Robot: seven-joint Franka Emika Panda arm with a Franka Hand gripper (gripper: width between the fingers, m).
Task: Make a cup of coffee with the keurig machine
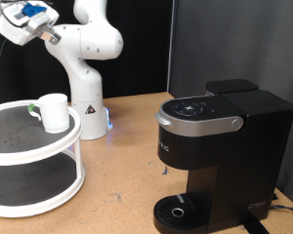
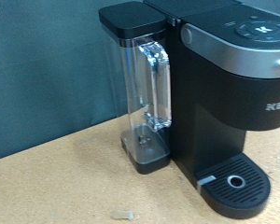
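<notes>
The white cup (image 1: 55,112) stands upright on the top tier of a round white shelf (image 1: 39,151) at the exterior view's left. The black keurig machine (image 1: 220,146) stands at the exterior view's right, its silver-grey lid handle (image 1: 197,121) down and its round drip tray (image 1: 176,210) bare. My gripper (image 1: 24,19) is raised high in the exterior view's top left corner, far from both; its fingers can be made out. The wrist view shows the keurig machine (image 2: 224,103), its clear water tank (image 2: 145,103) and drip tray (image 2: 235,182), but no fingers.
A small green patch shows on the handle of the cup on the shelf. The white arm base (image 1: 88,107) stands behind the shelf. A wooden tabletop (image 1: 127,166) lies between shelf and machine. A tiny pale scrap (image 2: 123,215) lies on the table. Black curtains hang behind.
</notes>
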